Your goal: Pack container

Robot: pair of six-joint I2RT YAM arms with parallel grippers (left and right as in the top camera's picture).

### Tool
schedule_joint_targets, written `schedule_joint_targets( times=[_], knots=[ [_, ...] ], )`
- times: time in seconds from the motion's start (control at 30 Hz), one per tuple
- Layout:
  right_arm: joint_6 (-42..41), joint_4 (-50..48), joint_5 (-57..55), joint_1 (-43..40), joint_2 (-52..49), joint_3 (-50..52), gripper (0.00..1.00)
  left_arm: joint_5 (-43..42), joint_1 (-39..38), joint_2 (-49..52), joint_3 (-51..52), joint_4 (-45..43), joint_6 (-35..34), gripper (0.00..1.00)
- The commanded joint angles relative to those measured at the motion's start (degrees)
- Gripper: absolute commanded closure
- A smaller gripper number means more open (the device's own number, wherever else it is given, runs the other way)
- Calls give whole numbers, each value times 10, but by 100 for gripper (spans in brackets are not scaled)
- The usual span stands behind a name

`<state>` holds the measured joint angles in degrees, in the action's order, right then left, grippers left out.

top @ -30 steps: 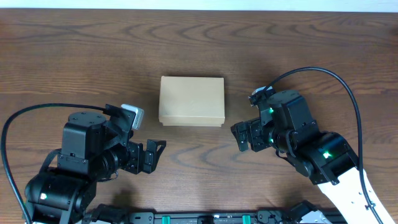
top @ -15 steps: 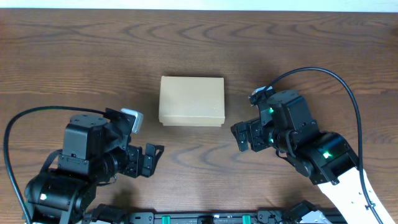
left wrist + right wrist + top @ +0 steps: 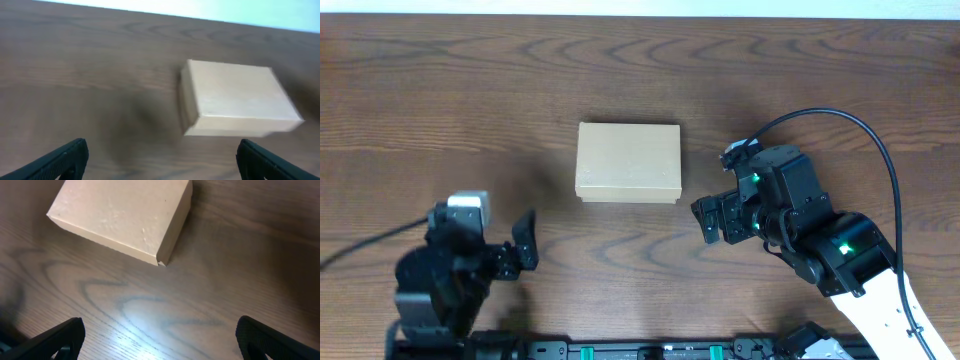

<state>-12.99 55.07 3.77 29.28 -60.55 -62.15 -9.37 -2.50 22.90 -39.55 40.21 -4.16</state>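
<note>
The container [image 3: 628, 162] sits at the middle of the table [image 3: 440, 90], flap lid down and flat, in the same spot it held a second ago, with nothing touching it. No loose item to go inside shows in any view.

Nearest to it is my right gripper [image 3: 713, 222], just off the box's right near corner and not touching it, in the same pose as before. Its jaws stand wide apart and hold nothing. From its own camera, the corner of the box lies above the gap between the fingertips.

The change is on the other side. My left gripper [image 3: 523, 243], which hovered near the box's left near corner a second ago, has swung away to the left, and is now well apart from the box. Its jaws are also spread and empty. The left wrist view is smeared, which I take as motion.

My reading: with the lid shut and my left arm retreating, the packing looks either done or not begun. These views cannot settle which.
</note>
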Motion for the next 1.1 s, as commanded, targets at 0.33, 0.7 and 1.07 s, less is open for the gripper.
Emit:
schedule_joint_targets(
  times=[0.33,0.7,1.07],
  knots=[
    [-2,0,-5,5,5,2,1,-14,32,-226,250,-69,-62,5],
    [-2,0,-5,5,5,2,1,-9,33,-227,310,-89,-61,5],
    [-2,0,-5,5,5,2,1,-5,33,-226,310,-88,-61,5]
  ],
)
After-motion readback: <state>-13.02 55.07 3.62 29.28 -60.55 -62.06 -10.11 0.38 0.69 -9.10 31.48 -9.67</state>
